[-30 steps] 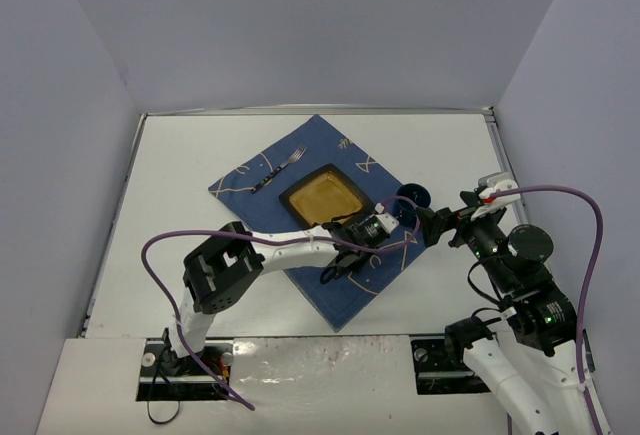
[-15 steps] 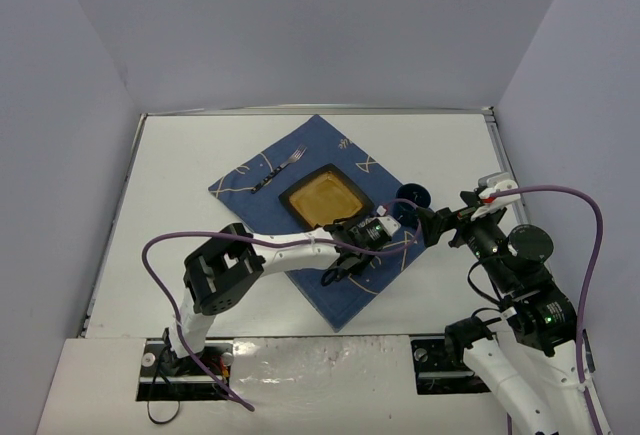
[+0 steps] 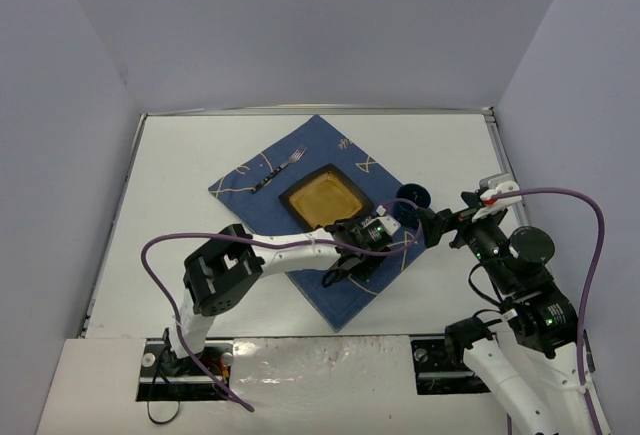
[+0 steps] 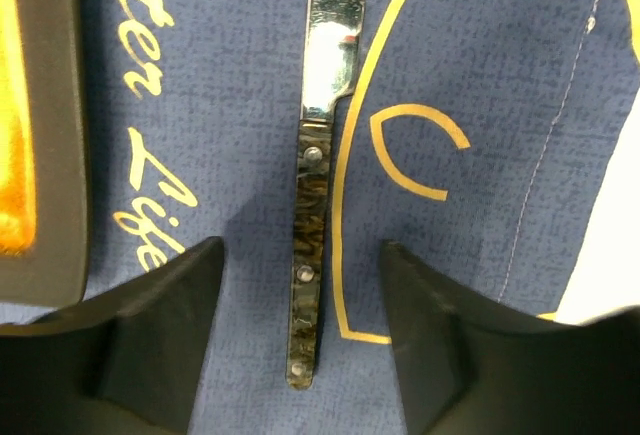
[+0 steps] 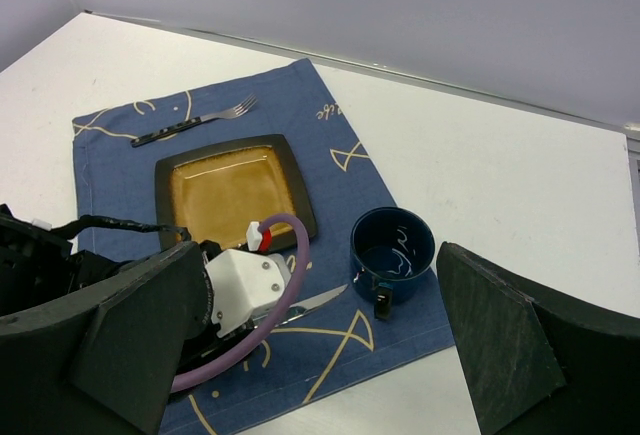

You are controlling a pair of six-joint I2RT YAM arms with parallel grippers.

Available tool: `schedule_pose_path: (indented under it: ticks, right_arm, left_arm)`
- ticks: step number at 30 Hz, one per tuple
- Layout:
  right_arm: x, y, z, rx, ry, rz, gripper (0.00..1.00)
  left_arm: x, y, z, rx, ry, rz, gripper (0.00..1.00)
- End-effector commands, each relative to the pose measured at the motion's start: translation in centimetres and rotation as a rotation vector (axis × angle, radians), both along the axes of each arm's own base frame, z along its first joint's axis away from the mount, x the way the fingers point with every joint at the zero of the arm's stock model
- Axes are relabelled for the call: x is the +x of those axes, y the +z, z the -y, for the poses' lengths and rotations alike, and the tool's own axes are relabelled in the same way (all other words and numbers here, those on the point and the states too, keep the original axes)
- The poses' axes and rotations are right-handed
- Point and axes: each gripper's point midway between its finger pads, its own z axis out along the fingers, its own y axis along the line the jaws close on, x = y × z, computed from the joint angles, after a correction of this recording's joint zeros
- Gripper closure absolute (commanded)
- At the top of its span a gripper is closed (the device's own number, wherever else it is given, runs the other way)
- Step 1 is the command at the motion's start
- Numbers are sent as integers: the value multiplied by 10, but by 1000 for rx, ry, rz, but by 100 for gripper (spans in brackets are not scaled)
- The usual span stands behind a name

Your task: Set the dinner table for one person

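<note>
Jaws on your left gripper (image 4: 300,255) and right gripper (image 5: 320,295) both stand wide apart, holding nothing, the left's fingers either side of a knife (image 4: 312,205) on the blue cloth (image 3: 345,300) spread over the white dinner table (image 3: 180,175), boxed in by plain grey walls (image 3: 320,35).

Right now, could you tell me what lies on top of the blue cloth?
A square plate, a fork, a knife and a blue mug. The left arm hides part of the cloth.

White arm links (image 3: 290,247), black joints (image 3: 222,273), black gripper fingers (image 4: 160,340), purple cables (image 5: 300,260), one red tab (image 5: 265,235).
</note>
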Motion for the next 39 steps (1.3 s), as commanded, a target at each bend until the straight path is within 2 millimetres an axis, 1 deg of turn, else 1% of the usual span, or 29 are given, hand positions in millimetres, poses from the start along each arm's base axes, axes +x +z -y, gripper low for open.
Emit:
schedule_pose_path:
  ticks: [1,2,4,6,9,11,12,13,14,15,16,17,20,21,23,25,27,29,33,34,36,39]
  right_arm:
    - [-2,42,7,23,-29,121,0]
    - [-2,45,8,22,-33,127,0]
    - [-4,50,11,15,-45,141,0]
    - [-6,59,19,12,-79,162,0]
    - [-7,66,31,12,-145,178,0]
    - [-8,68,45,10,-217,181,0]
    - [-8,68,52,-3,-252,181,0]
    - [-9,68,53,-4,-255,182,0]
    - [-10,69,58,-5,-281,185,0]
    - [-12,70,71,3,-353,190,0]
    - [-14,71,78,7,-386,194,0]
    - [-15,72,83,8,-414,197,0]
    - [-18,71,99,0,-501,196,0]
    - [-18,69,104,-5,-529,192,0]
    - [-18,65,113,-14,-584,180,0]
    - [-20,60,121,-36,-625,168,0]
    - [-21,53,125,-43,-653,157,0]
    - [-22,48,129,-53,-674,152,0]
    - [-30,46,131,-12,-673,178,0]
    - [-32,44,131,4,-673,186,0]
    - [-33,39,132,12,-681,190,0]
    - [-32,32,135,14,-702,183,0]
  left_arm:
    - [13,81,17,-148,25,111,37]
    - [15,89,17,-162,29,123,36]
    - [20,115,13,-197,48,164,25]
    - [25,144,4,-235,66,206,22]
    - [34,175,-17,-276,117,258,19]
    - [41,196,-40,-306,167,296,18]
    - [46,215,-56,-338,200,325,18]
    - [46,208,-61,-315,205,326,17]
    - [50,214,-75,-322,228,343,15]
    - [59,237,-113,-353,302,397,8]
    - [63,244,-135,-357,342,420,5]
    - [66,247,-153,-352,374,435,4]
    - [65,257,-234,-307,514,504,3]
    - [63,259,-257,-289,557,524,3]
    - [53,263,-288,-260,609,555,3]
    - [42,267,-336,-212,710,604,3]
    - [23,270,-369,-173,770,650,3]
    - [8,270,-392,-141,826,683,3]
    - [-21,264,-423,-124,931,750,3]
    - [-29,258,-427,-141,944,761,3]
    - [-40,256,-433,-178,976,788,3]
    - [-50,245,-438,-217,992,816,3]
